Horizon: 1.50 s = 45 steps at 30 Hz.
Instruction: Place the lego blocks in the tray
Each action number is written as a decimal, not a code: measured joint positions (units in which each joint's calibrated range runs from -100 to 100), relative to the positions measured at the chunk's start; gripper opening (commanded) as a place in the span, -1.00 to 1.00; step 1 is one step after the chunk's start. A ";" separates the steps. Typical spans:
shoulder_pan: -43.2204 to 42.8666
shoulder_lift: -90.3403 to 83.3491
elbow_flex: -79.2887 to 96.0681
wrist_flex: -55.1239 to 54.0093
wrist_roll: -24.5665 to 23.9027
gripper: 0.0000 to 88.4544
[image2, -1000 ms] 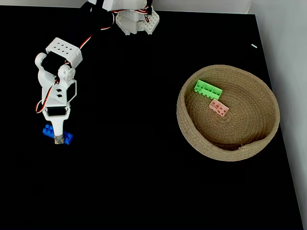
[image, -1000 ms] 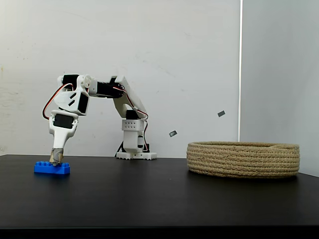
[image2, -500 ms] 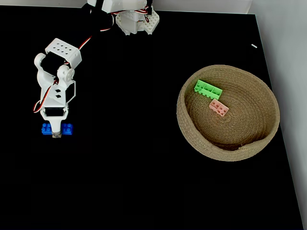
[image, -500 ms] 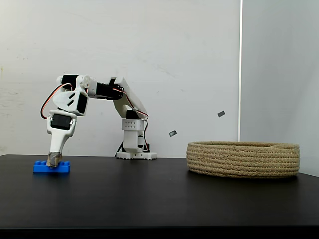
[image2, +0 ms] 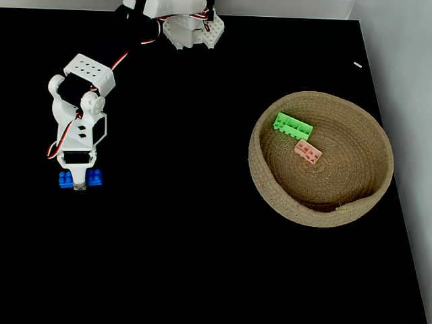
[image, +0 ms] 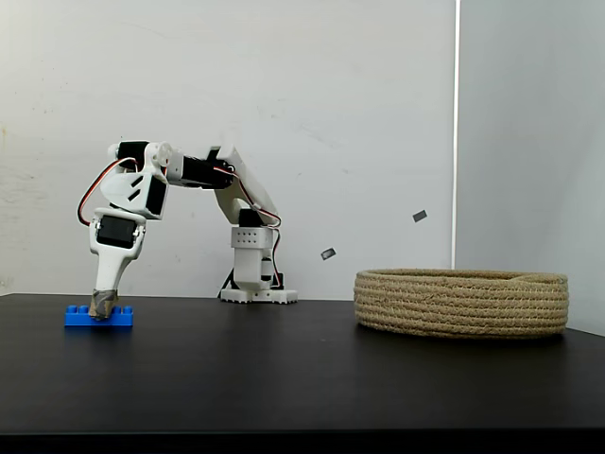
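Blue lego brick (image2: pixel 80 179): flat on black desk (image2: pixel 189 236), left in both fixed views. Tool (image2: pixel 81 184): tips down astride brick's middle, closed on it. Rope tray (image2: pixel 270 196), right: holds pink brick (image2: pixel 308 151), green brick (image2: pixel 292 125).

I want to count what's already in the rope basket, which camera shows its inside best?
The fixed view from above: the round tan rope basket lies open, holding a green brick and a pink brick. The side fixed view shows its outer wall.

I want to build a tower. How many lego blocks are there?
3. The green block and the pink block lie inside the rope basket. The blue block sits on the black table, under the robot's hand. None looks hidden.
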 measured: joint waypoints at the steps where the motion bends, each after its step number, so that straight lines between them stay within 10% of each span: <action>1: 0.00 -0.68 0.53 0.49 0.39 -1.00; 13: -10.59 -24.85 16.17 4.14 7.08 -1.00; 30: -50.81 -51.06 41.18 -4.55 14.36 -1.00; 36: -57.17 -52.42 45.25 -6.33 14.31 -0.23; 42: -55.54 -55.73 46.93 -5.60 13.87 -0.22; 45: -51.63 -59.88 51.35 -5.77 14.70 -0.56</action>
